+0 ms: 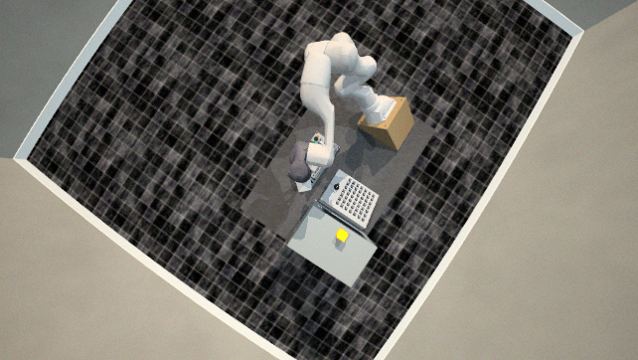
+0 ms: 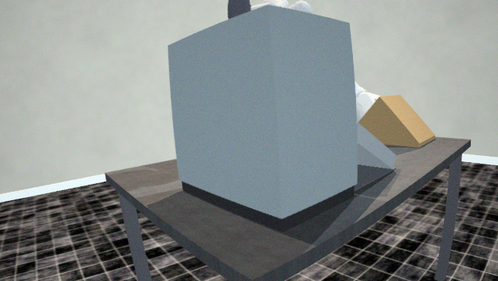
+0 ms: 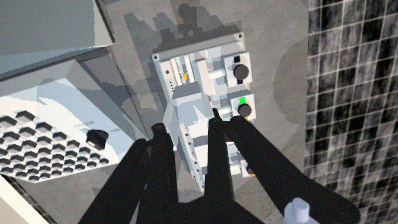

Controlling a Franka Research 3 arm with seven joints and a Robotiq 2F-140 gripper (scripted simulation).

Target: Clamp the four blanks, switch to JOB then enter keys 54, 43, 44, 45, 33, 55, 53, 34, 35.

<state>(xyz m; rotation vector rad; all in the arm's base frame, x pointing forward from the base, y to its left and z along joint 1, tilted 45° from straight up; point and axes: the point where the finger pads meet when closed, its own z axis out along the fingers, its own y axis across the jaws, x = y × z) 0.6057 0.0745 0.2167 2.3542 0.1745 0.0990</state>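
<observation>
My gripper (image 3: 190,108) is shut on a pale blank (image 3: 192,106), held over the vise bench (image 3: 197,44). The far station in the wrist view has visible rails with a small amber mark between them. Its valve (image 3: 240,71) shows two dark lenses. The adjoining valve (image 3: 244,109) has its green lens (image 3: 242,100) lit and amber showing below. The fingers and blank hide much of the remaining stations; amber shows at the lowest visible valve block. The selector (image 3: 97,139) (image 1: 336,187) is beside the keys (image 1: 356,200); its setting is unclear. The cabinet's amber lamp (image 1: 342,235) is lit.
The tall cabinet (image 1: 323,249) (image 2: 233,116) (image 3: 50,30) stands behind the sloping key panel, close to the vise bench. The arm's wooden base block (image 1: 399,126) (image 2: 392,120) stands at the other end of the table (image 1: 268,199). The cabinet hides the bench in the exterior view.
</observation>
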